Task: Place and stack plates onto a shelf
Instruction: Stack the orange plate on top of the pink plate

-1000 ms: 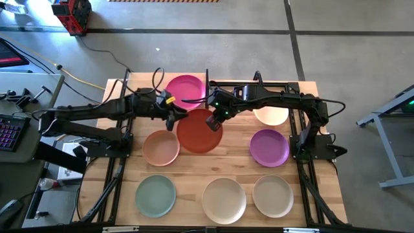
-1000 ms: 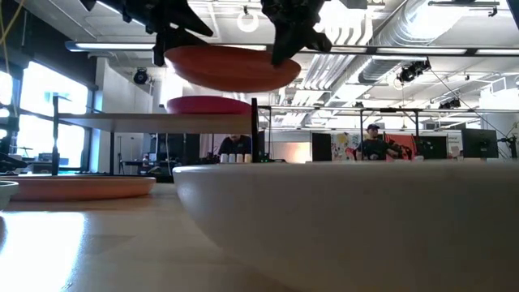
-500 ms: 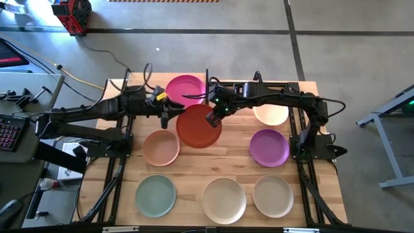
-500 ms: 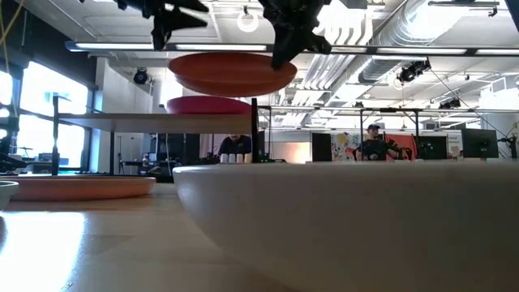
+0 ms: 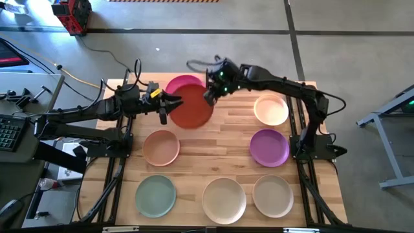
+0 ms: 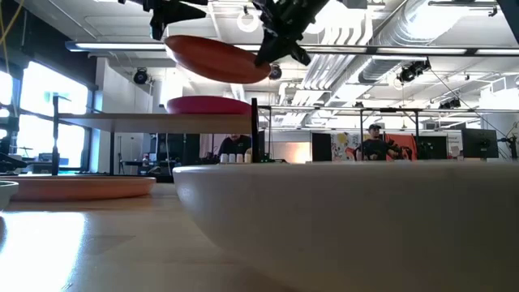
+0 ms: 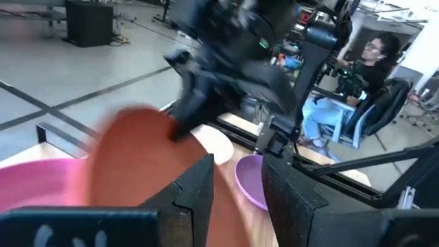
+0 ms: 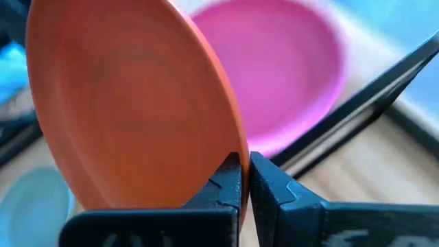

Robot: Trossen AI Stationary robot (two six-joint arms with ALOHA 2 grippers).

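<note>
Holding the orange plate (image 5: 191, 110) clamped in my right gripper (image 5: 210, 96) above the magenta plate (image 5: 182, 85); left gripper (image 5: 166, 105) hangs released beside it.

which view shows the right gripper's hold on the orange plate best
Right wrist view: right gripper pinches the round matte orange plate's rim. High view shows the plate from above, low view edge-on, left wrist view blurred.

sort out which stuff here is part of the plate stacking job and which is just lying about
Part of the job:
- orange plate, pinched at its rim by the right tool
- magenta plate on the shelf
- peach plate, purple plate, mint plate
- left tool, open beside the orange plate

Just lying about:
- keyboard
- red equipment on the floor
</note>
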